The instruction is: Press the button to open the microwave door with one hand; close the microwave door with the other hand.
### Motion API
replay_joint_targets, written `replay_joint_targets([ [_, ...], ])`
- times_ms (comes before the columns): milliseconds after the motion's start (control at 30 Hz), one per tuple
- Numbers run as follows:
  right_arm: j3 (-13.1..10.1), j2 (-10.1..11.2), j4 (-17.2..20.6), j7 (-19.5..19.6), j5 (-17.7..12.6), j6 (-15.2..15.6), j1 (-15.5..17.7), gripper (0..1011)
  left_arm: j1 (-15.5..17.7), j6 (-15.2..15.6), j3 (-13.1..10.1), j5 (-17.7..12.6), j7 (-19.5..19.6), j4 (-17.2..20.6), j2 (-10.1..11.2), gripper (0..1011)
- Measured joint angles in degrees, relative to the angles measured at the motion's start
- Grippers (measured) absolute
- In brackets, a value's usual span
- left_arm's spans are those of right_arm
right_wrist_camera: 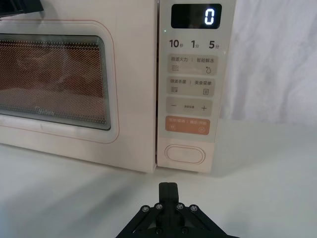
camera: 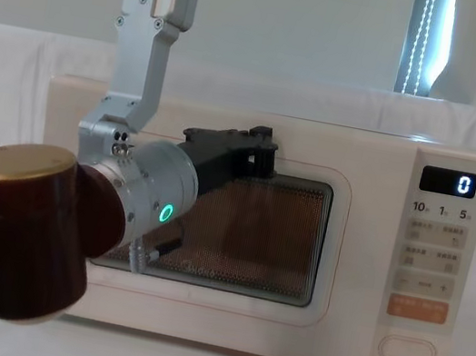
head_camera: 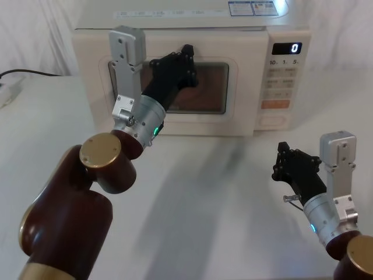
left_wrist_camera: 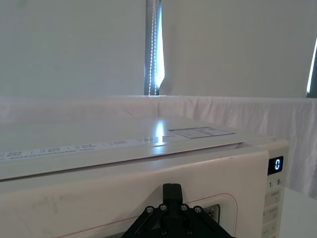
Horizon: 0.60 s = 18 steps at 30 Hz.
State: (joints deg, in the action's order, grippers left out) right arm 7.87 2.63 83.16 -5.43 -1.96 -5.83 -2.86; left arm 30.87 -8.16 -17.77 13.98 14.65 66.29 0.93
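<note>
The microwave door [head_camera: 169,87] looks slightly ajar, with the left pincer [head_camera: 185,58] clenched against its upper window. The right pincer [head_camera: 284,156], also clenched, hangs near the table [head_camera: 221,192], short of the button [right_wrist_camera: 185,153]. Pressing while the left leans there could block the door from springing further open.

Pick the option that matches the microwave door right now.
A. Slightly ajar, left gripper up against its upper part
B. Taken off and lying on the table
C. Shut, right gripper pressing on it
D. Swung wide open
A. The microwave door sits slightly out from the control panel, and the left gripper is up at its top edge, while the right gripper hangs low over the table.
</note>
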Motion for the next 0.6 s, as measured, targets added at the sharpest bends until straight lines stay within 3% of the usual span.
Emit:
replay_joint_targets([
  [600,0.0,0.0,0.0,0.0,0.0,0.0,0.0,0,2.5,-0.8,0.0,-0.8,1.0,-3.7,-0.6,0],
])
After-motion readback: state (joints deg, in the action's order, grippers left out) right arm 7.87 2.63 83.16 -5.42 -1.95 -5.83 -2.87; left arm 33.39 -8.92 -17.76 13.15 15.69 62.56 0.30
